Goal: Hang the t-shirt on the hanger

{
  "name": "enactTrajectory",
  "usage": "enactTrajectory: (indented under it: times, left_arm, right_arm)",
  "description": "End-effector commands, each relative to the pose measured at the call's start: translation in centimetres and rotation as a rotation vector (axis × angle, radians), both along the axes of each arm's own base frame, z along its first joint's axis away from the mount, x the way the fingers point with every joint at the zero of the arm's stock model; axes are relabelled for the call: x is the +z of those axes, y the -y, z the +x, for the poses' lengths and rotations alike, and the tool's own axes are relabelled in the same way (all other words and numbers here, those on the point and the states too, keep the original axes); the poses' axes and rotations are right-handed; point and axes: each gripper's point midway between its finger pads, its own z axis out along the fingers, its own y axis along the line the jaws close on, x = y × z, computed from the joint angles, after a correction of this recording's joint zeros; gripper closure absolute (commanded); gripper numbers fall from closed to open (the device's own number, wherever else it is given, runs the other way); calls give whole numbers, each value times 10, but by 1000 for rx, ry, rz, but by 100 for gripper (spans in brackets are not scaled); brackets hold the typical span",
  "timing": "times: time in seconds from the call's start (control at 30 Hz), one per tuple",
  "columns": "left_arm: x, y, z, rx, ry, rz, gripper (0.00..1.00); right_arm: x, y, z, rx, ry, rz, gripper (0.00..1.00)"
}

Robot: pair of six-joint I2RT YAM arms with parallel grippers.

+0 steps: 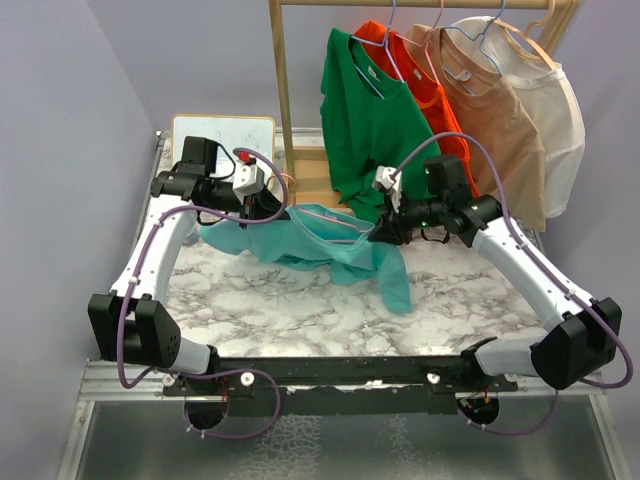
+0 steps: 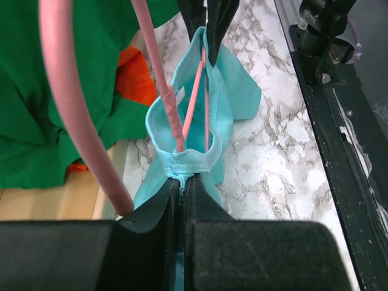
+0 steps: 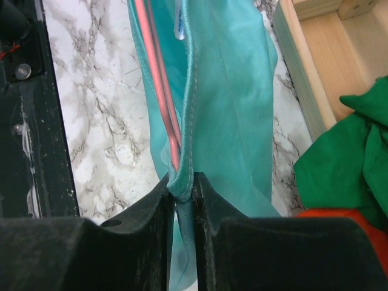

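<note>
The teal t-shirt (image 1: 330, 250) hangs stretched between both grippers above the marble table (image 1: 300, 310). My left gripper (image 1: 270, 208) is shut on the collar band; in the left wrist view the jaws (image 2: 182, 180) pinch that band. The pink hanger (image 2: 66, 103) has its hook outside, and its stem passes down through the neck opening. Its thin arms run inside the t-shirt (image 2: 227, 103). My right gripper (image 1: 380, 235) is part open around a folded edge of the t-shirt (image 3: 230, 91). The hanger's wire (image 3: 159, 79) reaches down to the jaws (image 3: 183, 182) inside the fold.
Behind the table a wooden rack (image 1: 283, 90) carries a green shirt (image 1: 365, 120), an orange-red shirt (image 1: 425, 70), a tan one (image 1: 490, 110) and a cream one (image 1: 555, 120). A white board (image 1: 225, 135) lies at the back left. The black base rail (image 1: 330, 370) runs along the near edge.
</note>
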Motion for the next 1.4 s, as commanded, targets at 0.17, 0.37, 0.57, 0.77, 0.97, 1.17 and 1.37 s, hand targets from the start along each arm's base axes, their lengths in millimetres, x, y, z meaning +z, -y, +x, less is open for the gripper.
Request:
enactTrajectory:
  times: [0.17, 0.37, 0.57, 0.77, 0.97, 1.17, 1.37]
  left_arm:
    - [17, 7, -6, -51, 29, -61, 100]
    - [17, 8, -4, -53, 30, -62, 100]
    - [17, 9, -3, -55, 30, -61, 100]
    - [16, 10, -3, -59, 25, -61, 100]
    - [16, 13, -1, -62, 25, -64, 100]
    - [17, 15, 0, -66, 26, -66, 100]
    - [14, 17, 0, -73, 21, -65, 100]
  right_arm:
    - [30, -26, 13, 95, 38, 129, 80]
    - [32, -33, 17, 121, 27, 149, 81]
    - [33, -39, 20, 135, 14, 166, 83]
    - [34, -46, 18, 154, 2, 177, 83]
    - [30, -55, 15, 176, -22, 178, 84]
    - [26, -62, 16, 182, -29, 170, 85]
    - [30, -71, 22, 184, -21, 177, 90]
